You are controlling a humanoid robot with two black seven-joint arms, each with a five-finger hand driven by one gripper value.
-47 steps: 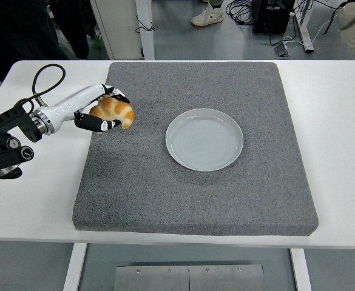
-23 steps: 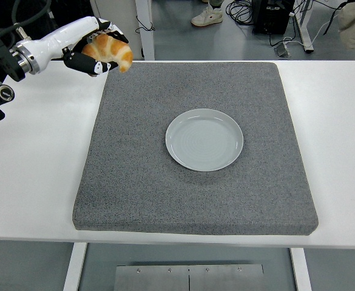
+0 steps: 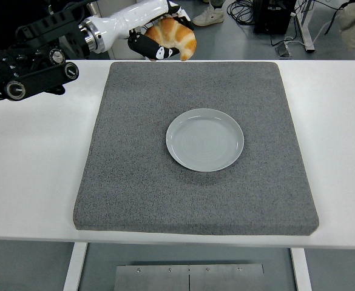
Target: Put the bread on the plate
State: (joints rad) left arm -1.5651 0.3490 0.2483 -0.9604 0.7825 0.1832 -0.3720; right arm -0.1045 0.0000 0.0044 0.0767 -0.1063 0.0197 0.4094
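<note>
Golden-brown crescent bread point(image 3: 176, 37) with pale ridges, pinched in the left hand point(image 3: 156, 30), above the mat's far edge.

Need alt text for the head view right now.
The left hand holds the bread up near the picture's top, above the far edge of a grey mat. An empty plate sits mid-mat on the white table.

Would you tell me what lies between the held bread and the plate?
Nothing but bare grey mat. In the head view, the left hand holds the bread up at the mat's far edge, and the plate sits empty mid-mat.
</note>
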